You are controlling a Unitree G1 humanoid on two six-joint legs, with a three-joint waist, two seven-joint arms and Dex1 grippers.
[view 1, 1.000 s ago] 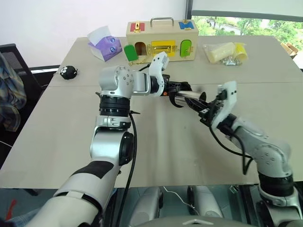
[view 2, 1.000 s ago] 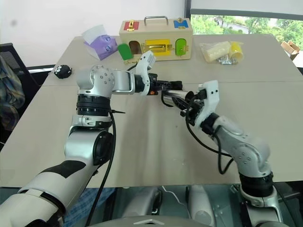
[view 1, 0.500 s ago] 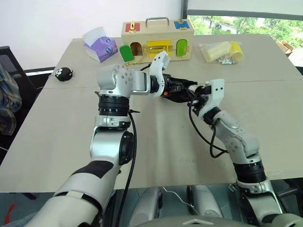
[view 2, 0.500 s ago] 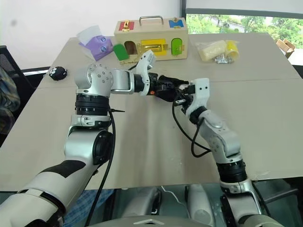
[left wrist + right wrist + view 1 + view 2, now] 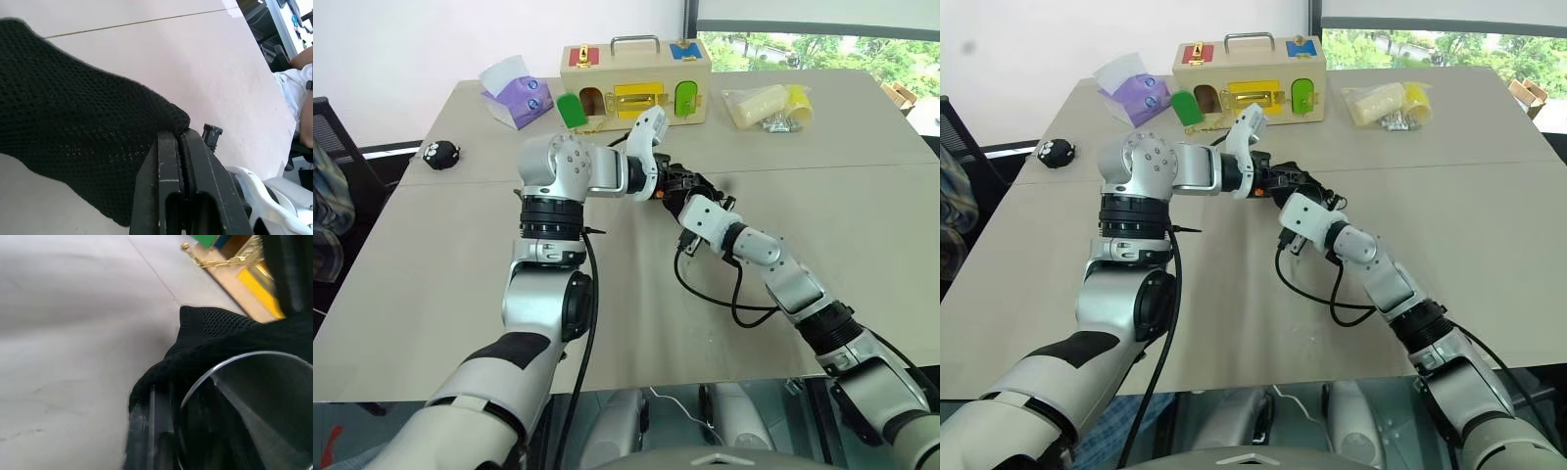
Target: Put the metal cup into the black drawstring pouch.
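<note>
Sitting partly inside the mouth of the black drawstring pouch [image 5: 215,340], the metal cup [image 5: 254,396] shows its open rim and shiny inner wall in the right wrist view, with black mesh gathered around the outside. Both hang above the middle of the table [image 5: 460,294], nearer its far edge than its near one.

Handling, as a judgement: cup is stiff, thin-walled steel, light, smooth and likely slippery; best held across the rim or wall, where one finger inside and one outside gives purchase. Pouch is soft open-weave mesh, limp, collapses unless its mouth is held taut; take it by the hem near the cord.

Left gripper [image 5: 182,142]: fingers pressed together on a fold of the pouch's edge, holding the bag up. Right gripper [image 5: 161,423]: at the cup's rim inside the pouch mouth, one black finger lying against the cup's outside; whether it grips or has let go I cannot tell.

Outward along the far edge of the table: wooden latch box [image 5: 634,83] with a metal handle and coloured doors in green, yellow, red and blue. Purple tissue pack [image 5: 516,93] toward the far left corner; small black round toy [image 5: 438,154] at the left edge; clear bag with yellow contents [image 5: 769,106] toward the far right corner.

No brand, label or readable writing anywhere.
</note>
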